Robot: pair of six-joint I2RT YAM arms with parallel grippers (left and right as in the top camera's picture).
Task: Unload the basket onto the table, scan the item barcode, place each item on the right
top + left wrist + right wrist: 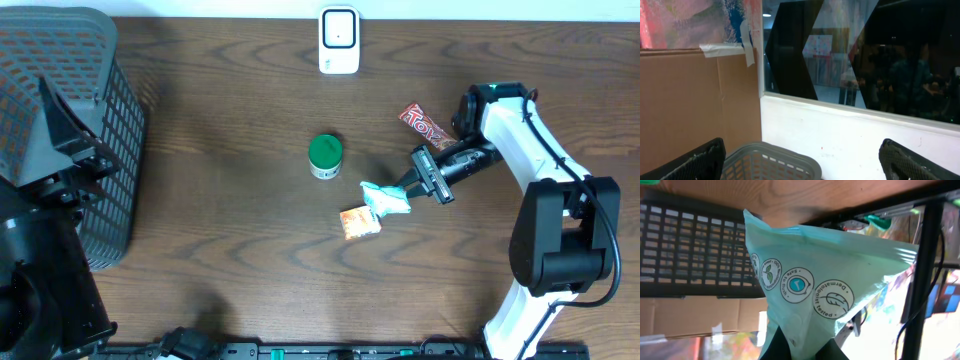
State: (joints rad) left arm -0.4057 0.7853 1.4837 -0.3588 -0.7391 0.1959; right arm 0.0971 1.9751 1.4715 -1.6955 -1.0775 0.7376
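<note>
My right gripper [408, 189] is shut on a pale green packet [385, 198], held just above the table's middle right. In the right wrist view the packet [825, 270] fills the frame, showing round printed seals, and its lower end is pinched between the dark fingers [777, 347]. The white barcode scanner [339, 41] stands at the table's far edge, well apart from the packet. My left gripper [805, 167] is open with nothing between its fingers, raised above the grey basket [770, 162] at the far left.
A green-lidded can [325, 155] stands left of the packet. An orange sachet [360, 222] lies just in front of it. A red candy bar [424, 125] lies by the right arm. The grey mesh basket [100, 200] fills the left edge.
</note>
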